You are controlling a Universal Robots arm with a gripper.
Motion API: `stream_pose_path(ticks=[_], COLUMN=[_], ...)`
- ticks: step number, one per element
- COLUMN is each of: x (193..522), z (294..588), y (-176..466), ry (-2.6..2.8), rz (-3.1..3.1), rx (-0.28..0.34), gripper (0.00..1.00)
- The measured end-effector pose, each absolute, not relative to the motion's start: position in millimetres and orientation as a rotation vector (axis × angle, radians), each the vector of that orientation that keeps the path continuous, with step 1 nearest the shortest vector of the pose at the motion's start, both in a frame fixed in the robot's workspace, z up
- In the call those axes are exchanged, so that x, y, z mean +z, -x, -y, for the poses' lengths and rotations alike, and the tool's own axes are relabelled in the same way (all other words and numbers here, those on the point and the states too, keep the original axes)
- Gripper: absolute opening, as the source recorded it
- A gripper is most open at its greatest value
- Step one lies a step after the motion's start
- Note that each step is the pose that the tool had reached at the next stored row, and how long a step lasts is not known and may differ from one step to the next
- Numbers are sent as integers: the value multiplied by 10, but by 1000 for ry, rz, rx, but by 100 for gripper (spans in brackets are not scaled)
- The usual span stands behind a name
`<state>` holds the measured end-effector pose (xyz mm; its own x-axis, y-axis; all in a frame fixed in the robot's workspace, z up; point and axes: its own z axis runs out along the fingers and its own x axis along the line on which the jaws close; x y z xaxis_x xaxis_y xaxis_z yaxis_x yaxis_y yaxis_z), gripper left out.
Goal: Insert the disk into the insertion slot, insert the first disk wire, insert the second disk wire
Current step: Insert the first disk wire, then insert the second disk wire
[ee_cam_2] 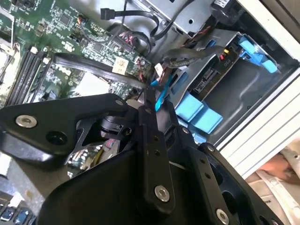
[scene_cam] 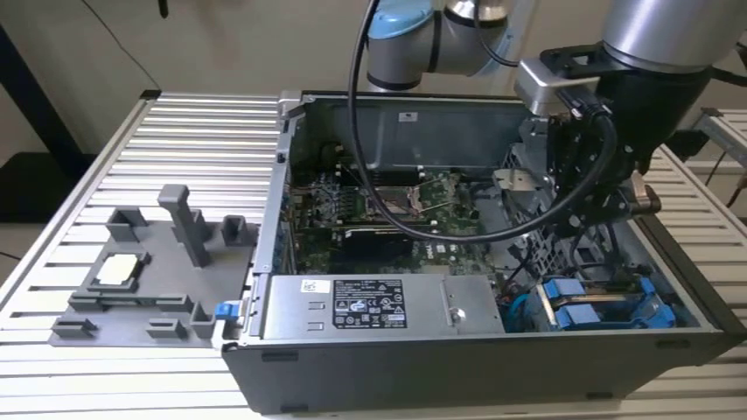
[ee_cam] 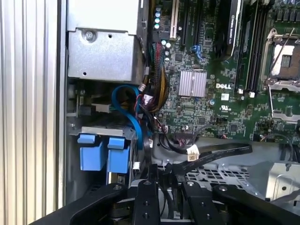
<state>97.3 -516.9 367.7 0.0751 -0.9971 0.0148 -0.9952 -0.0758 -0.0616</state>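
The disk (scene_cam: 652,306) lies in its blue carrier frame inside the insertion slot (scene_cam: 607,262), the grey drive cage at the open computer case's near corner on the exterior view's right. Its blue front tabs (ee_cam: 104,153) sit side by side in the first wrist view. A looped blue wire (ee_cam: 133,117) runs from beside the power supply toward the cage. A flat black wire (ee_cam: 215,152) with a white tag lies beside the cage. My gripper (scene_cam: 582,226) hangs inside the case just above the cage. Its tip (ee_cam_2: 146,96) is clear of the blue wire (ee_cam_2: 161,93).
The green motherboard (scene_cam: 386,210) fills the case floor. A silver power supply (scene_cam: 373,306) sits along the near wall. A thick black cable droops from the arm across the board. A grey fixture block (scene_cam: 152,262) stands on the slatted table (scene_cam: 210,131) at the exterior view's left.
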Motion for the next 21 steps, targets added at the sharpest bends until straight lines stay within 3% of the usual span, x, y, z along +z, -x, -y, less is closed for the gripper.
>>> stream_pose_path(ticks=[21], x=[3605], z=[5157], y=[-879], ry=[2291], rz=[-2057], rx=[-122], gripper=[27])
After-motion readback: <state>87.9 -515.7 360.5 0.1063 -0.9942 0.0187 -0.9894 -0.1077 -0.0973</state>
